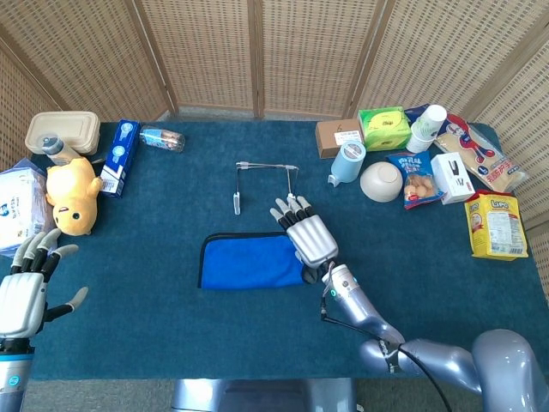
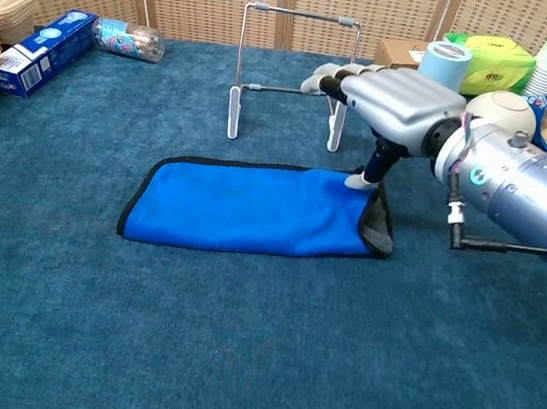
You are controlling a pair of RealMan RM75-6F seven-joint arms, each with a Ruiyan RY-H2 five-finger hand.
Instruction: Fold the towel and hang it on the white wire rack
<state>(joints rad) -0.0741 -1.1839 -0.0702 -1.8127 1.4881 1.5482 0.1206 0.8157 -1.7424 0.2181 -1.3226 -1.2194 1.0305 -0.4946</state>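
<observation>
Noted a blue towel [image 1: 251,261], soft pile with dark edging, lying flat and folded on the tabletop [image 1: 171,326], itself covered in napped teal cloth. Found the towel's right end turned up slightly, grey underside showing in the chest view only. Observed the white wire rack [image 2: 294,63], thin bent metal on white feet, standing upright just behind the towel.

Recorded the right hand [image 2: 393,101], silver shell with dark-jointed fingers, held palm down above the towel's right end, fingers extended and apart, holding nothing. Saw in the chest view the thumb tip pointing down at the towel's far right corner; contact could not be told. Hidden in the head view beneath the hand's back.

Logged the left hand [image 1: 26,296] at the tabletop's left edge, head view only, fingers spread, empty.

Listed in the head view alone: yellow snack bag [image 1: 495,225]. Seen in both: yellow plush toy, white carton, blue box [image 1: 118,157], clear plastic bottle [image 1: 161,138] lying on its side, round cream bowl [image 1: 381,181], pale blue cylindrical container [image 1: 346,162], cardboard box [image 1: 338,137].
</observation>
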